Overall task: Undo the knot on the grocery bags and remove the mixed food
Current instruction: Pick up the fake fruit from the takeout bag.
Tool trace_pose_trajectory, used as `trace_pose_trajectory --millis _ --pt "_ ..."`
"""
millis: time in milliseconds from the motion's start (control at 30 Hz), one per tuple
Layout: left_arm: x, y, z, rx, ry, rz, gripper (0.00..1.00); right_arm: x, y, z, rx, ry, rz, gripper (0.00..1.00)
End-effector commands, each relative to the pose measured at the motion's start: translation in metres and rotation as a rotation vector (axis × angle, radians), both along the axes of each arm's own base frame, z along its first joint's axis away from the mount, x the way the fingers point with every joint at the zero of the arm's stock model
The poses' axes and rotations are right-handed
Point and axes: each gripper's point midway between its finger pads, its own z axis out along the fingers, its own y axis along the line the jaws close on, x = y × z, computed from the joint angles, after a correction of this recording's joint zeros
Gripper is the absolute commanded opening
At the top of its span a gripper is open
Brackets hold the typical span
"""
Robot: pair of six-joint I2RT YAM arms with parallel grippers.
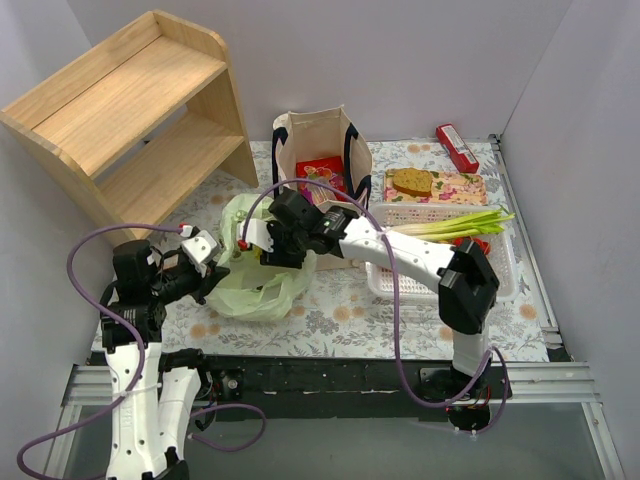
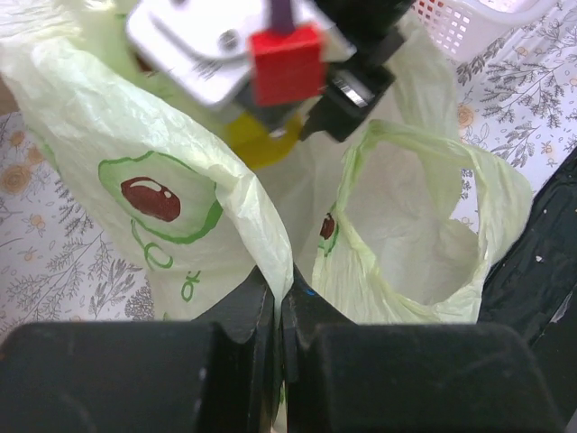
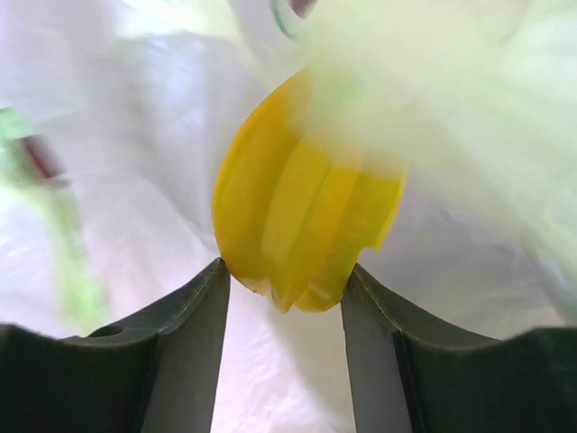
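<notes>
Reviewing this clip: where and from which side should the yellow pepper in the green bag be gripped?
Grip the yellow pepper across its lobed body, one finger on each flank, entering through the open mouth of the pale green bag. Plastic covers it elsewhere, and the left end effector pinches the rim aside.

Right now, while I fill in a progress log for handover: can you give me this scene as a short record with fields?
left gripper: shut on the rim of the pale green plastic bag
right gripper: inside the bag, closed on the yellow pepper
bag mouth: open, no knot in view
canvas tote: upright behind the bag, red packet inside
white basket: right of the bag, green stalks lying across it
</notes>
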Motion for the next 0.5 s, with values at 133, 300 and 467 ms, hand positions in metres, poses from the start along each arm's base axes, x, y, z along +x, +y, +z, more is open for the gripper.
trace_pose_trajectory --millis 133,300,467 --pt "0.011 0.006 0.006 0.0 -0.028 0.048 0.0 -0.071 -0.009 0.017 0.167 0.184 0.275 0.15" --pt "0.016 0.012 -0.002 0.02 -0.013 0.077 0.0 -0.093 -0.005 0.054 0.344 0.219 0.38 0.14" --pt "0.024 0.019 -0.01 0.036 -0.004 0.117 0.0 -0.103 -0.003 0.094 0.445 0.198 0.437 0.13"
